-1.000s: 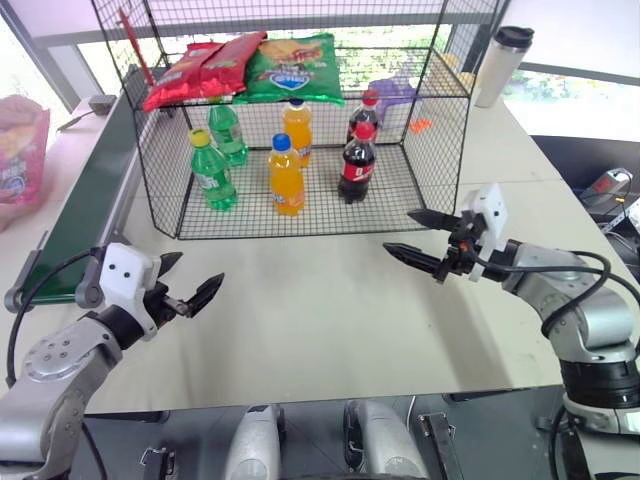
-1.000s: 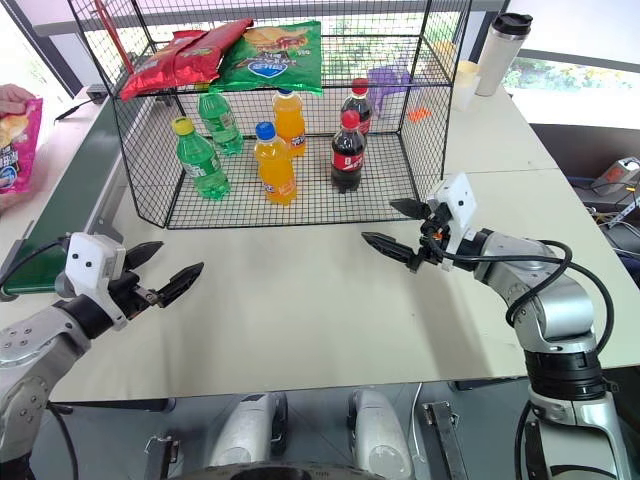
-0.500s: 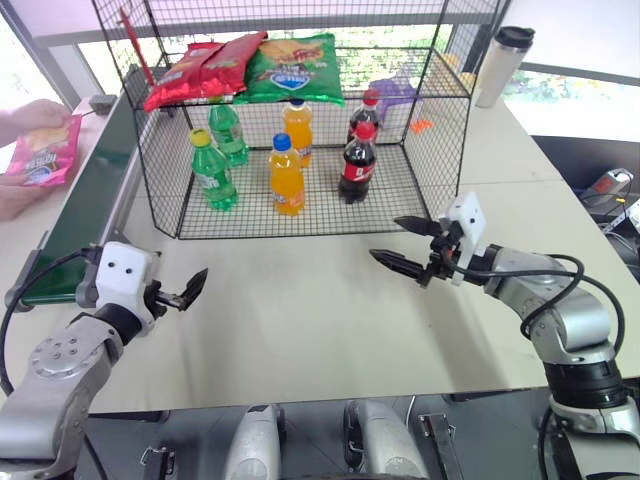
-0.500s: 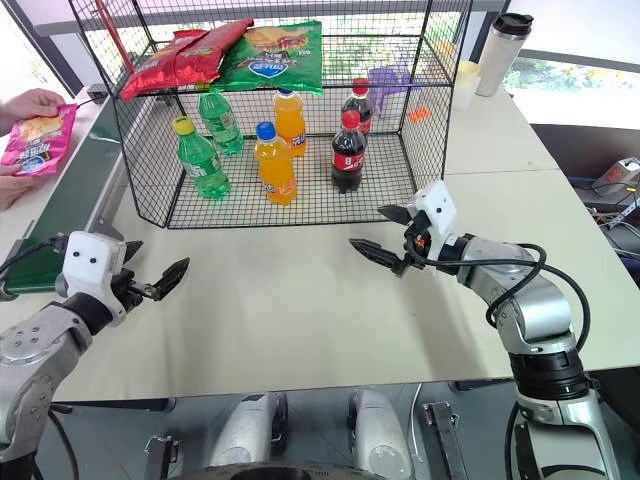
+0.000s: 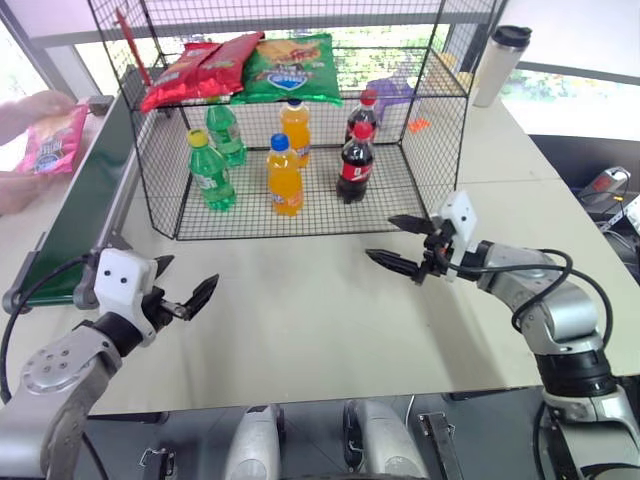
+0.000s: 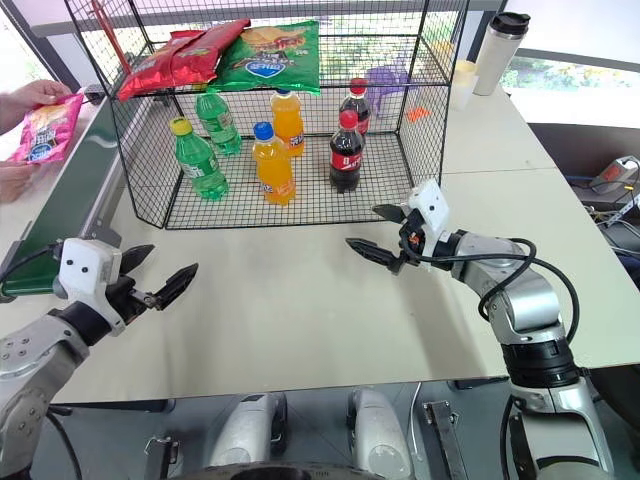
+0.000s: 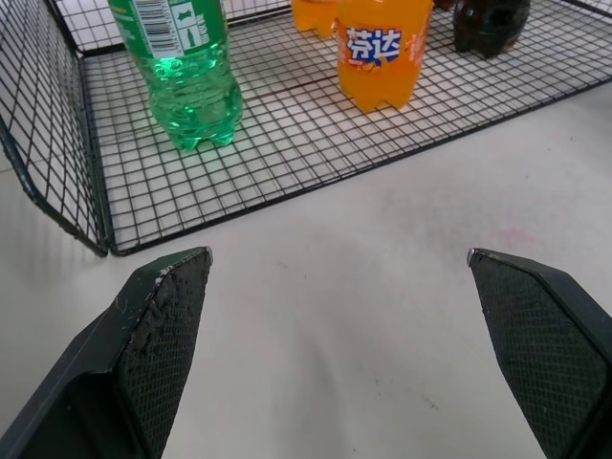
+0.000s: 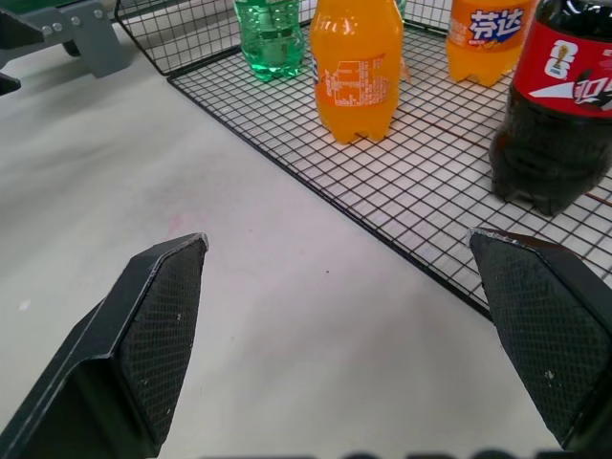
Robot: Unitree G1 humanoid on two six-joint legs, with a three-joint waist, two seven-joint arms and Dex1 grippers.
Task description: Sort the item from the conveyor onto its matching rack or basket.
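A person's hand holds the pink crisps bag, the item (image 5: 58,140), at the far left, beside the dark-green conveyor (image 5: 85,200). The belt runs along the left side of the black wire rack (image 5: 440,120). My left gripper (image 5: 190,280) hovers open over the white table near the conveyor's near end, with nothing between its fingers. My right gripper (image 5: 382,238) is open and bare too, just in front of the rack's right front corner. The wrist views show each pair of fingers spread wide above bare table, left gripper (image 7: 338,253) and right gripper (image 8: 338,236).
Red crisps bags (image 5: 195,68) and a green bag (image 5: 292,68) lie on the rack's upper shelf. Green, orange and cola bottles (image 5: 285,175) stand on its lower floor. A tumbler (image 5: 498,65) stands at the back right. Open tabletop lies between my grippers.
The person's hand has brought the pink bag in from the far left edge toward the conveyor. My right gripper has drifted slightly left. The left gripper has stayed put.
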